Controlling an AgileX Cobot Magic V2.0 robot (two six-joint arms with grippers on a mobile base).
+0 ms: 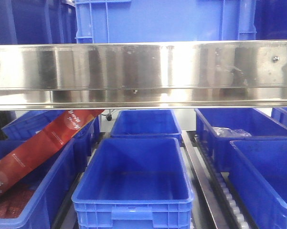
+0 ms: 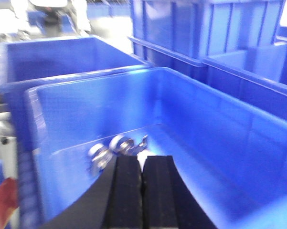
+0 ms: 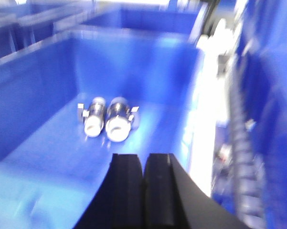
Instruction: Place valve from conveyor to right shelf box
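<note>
right gripper: pads pressed together, holding nothing.
left gripper: likewise closed and empty.
valves: two lie side by side on the blue box floor.
step: lift straight, clear the walls.
conveyor: in view.

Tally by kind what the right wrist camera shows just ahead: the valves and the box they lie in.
Silver cylindrical metal valves with white ends, lying side by side: 2
Blue plastic box holding them: 1
Total: 3
</note>
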